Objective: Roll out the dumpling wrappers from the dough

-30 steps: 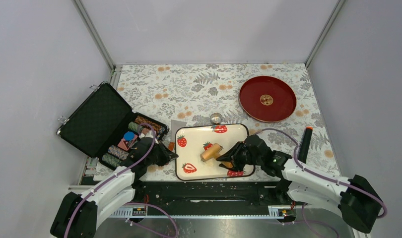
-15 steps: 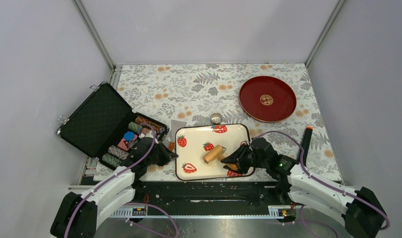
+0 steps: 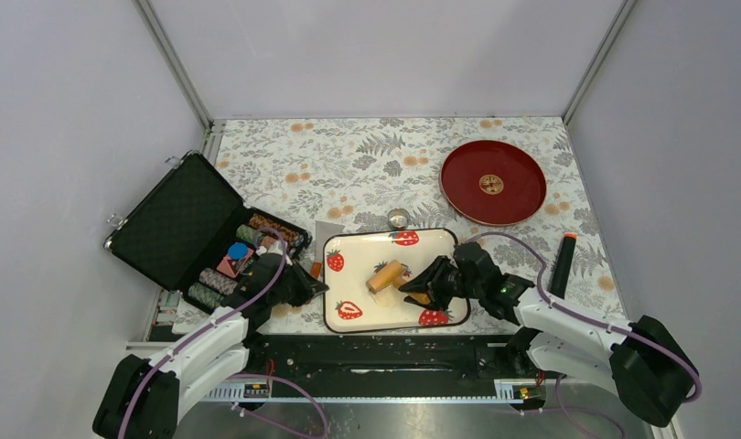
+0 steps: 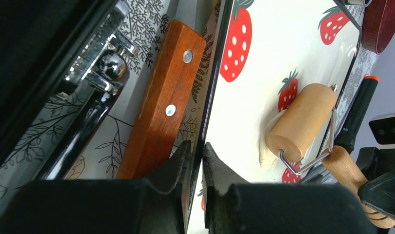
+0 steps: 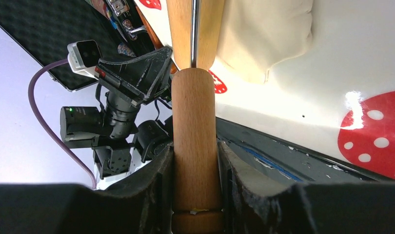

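Observation:
A white strawberry tray point(image 3: 358, 251) lies near the table's front edge. On it the dough point(image 5: 264, 34) is a pale flattened sheet, seen again as the dough point(image 4: 267, 146) under the tan wooden roller point(image 4: 301, 122). In the top view the roller point(image 3: 386, 275) lies on the tray's middle with the dough point(image 3: 383, 295) at its near side. My right gripper point(image 5: 195, 151) is shut on the roller's wooden handle point(image 5: 195, 122). My left gripper point(image 4: 195, 148) is shut on the tray's left rim point(image 4: 212, 97). No dumpling wrappers show in any view.
An open black case point(image 3: 179, 219) with poker chips stands at the left. Just left of the tray lies a wooden-handled tool point(image 4: 161, 97). Behind the tray is a small metal ring cutter point(image 3: 399, 218), a red plate point(image 3: 492, 181) at the back right, a black orange-tipped tool point(image 3: 562, 261) at the right.
My right gripper pulled the roller slightly toward the near right, then pushed it back left and farther over the dough. The left gripper has stayed on the tray's rim.

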